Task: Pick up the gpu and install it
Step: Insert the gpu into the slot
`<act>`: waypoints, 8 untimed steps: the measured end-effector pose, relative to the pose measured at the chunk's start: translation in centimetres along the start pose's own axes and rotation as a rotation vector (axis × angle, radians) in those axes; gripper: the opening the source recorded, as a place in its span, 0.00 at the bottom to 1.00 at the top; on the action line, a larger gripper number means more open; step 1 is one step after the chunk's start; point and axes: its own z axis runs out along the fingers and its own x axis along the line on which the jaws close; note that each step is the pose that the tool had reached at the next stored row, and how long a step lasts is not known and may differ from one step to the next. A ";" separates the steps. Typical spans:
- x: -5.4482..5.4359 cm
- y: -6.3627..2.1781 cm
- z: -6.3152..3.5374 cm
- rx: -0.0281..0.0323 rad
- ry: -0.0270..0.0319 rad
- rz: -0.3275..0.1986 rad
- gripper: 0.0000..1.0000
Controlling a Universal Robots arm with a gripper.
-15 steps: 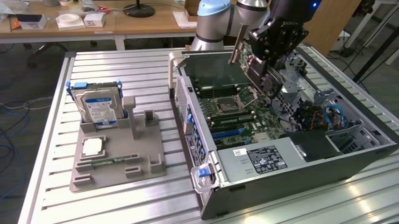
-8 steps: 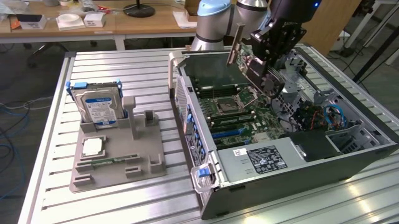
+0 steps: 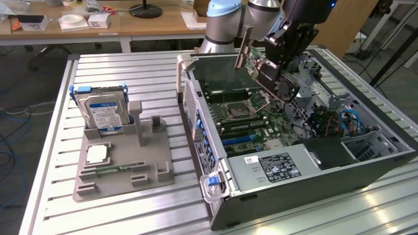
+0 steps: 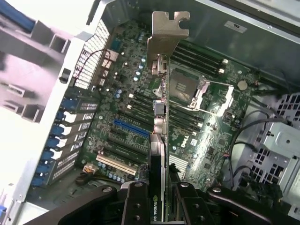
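Note:
My gripper (image 3: 282,63) hangs over the open computer case (image 3: 382,164) and is shut on the gpu (image 3: 259,67). The card is tilted, green board and black cooler facing the exterior camera, its metal bracket toward the case's back wall. In the wrist view the gpu (image 4: 168,33) shows edge-on, clamped between the black fingers (image 4: 136,201) of my gripper (image 4: 159,199), bracket end farthest from the camera. It floats above the motherboard (image 4: 206,140), clear of the slots, with the blue slot (image 4: 131,127) beside its line.
A grey fixture (image 3: 124,171) on the slatted table holds an upright hard drive (image 3: 101,110), a processor (image 3: 97,154) and a memory stick (image 3: 117,170). Inside the case are the power supply (image 3: 274,166) and blue cables (image 3: 351,121). A cluttered wooden desk (image 3: 156,24) stands behind.

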 end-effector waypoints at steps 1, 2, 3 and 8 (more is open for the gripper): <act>0.0 0.00 0.00 0.0003 0.0006 -0.013 0.26; 0.0 0.00 0.00 0.0006 0.0011 -0.025 0.26; 0.0 0.00 0.00 0.0009 0.0016 -0.038 0.26; 0.0 0.00 0.01 0.0023 0.0042 -0.102 0.26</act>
